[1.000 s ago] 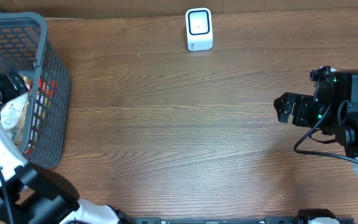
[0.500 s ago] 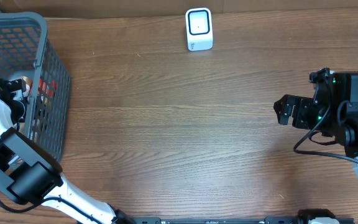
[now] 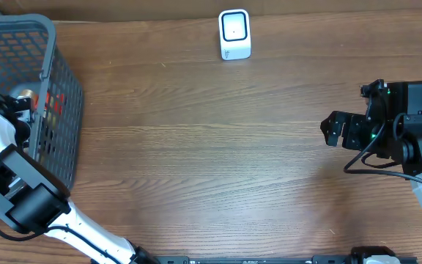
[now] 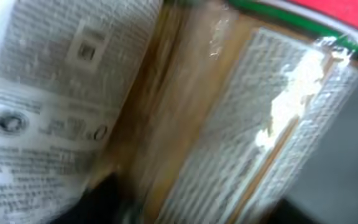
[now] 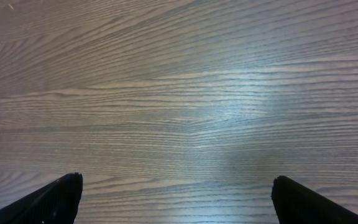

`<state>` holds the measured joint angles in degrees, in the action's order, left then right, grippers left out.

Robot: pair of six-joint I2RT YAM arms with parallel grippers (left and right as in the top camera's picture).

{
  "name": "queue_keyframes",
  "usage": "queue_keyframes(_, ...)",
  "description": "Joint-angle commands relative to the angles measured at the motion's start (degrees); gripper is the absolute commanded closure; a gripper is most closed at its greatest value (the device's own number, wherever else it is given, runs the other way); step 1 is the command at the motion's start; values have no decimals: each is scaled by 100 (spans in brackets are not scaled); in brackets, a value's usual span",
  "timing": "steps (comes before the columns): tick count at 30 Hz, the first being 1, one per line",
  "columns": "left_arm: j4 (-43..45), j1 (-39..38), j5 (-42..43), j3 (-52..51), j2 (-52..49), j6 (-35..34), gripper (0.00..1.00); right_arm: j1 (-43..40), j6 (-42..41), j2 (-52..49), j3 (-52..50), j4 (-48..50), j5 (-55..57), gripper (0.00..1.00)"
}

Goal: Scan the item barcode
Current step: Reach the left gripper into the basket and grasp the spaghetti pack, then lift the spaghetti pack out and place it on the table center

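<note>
Wood-grain table (image 3: 211, 161) fills the overhead view. At its left edge stands a grey mesh basket (image 3: 63, 139). At the far edge, near centre, a small white barcode scanner (image 3: 234, 34) stands well apart from both arms. The left gripper (image 3: 20, 103) reaches down inside the basket among the packaged goods, where a red packet (image 3: 52, 103) shows through the mesh; arm and basket wall hide its jaws. The right gripper (image 3: 333, 130) hovers empty over bare table at the right. Left wrist view, blurred and very close: a white printed packet (image 4: 36, 99) lies beside a clear-wrapped packet (image 4: 272, 124) with a grid pattern. The jaws stand about half open and are closing; whether either packet is gripped cannot be told. No barcode can be made out. Right wrist view: two dark fingertips (image 5: 48, 199) sit at the lower corners, spread wide, with only wood grain between them. Judged from these views, the step in hand is picking one item out of the basket, so the task is near its start. To do it well, the left jaws should close on a single packet across a firm edge rather than on loose film. The lift should go straight up past the rim, with the printed face left uncovered so it can be turned toward the scanner.
</note>
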<state>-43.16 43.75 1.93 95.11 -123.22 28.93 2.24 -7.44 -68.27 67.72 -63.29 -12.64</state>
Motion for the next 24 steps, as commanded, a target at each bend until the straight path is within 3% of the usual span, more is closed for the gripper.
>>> queue_keyframes(1, -111, 15, 302, -37, -411, -66, 89, -4, 22, 0, 92, -2, -33, 0)
queue_keyframes(2, -142, 15, 354, 11, -404, -101, 96, -4, 22, 0, 92, 4, -33, 0)
queue_keyframes(8, -610, 11, 855, 719, -201, -472, 96, -4, 22, 0, 92, 13, -33, 0)
queue_keyframes(14, -1158, 9, 1329, 2243, 343, -1106, 96, -4, 24, 0, 92, 17, -33, 0)
queue_keyframes(19, -1456, -68, 1563, 3851, 1123, -1768, 96, -4, 26, 0, 92, 31, -31, 0)
queue_keyframes(24, -1773, -487, 2085, 4531, 1947, -2159, 96, -4, 24, 0, 92, 120, -33, 0)
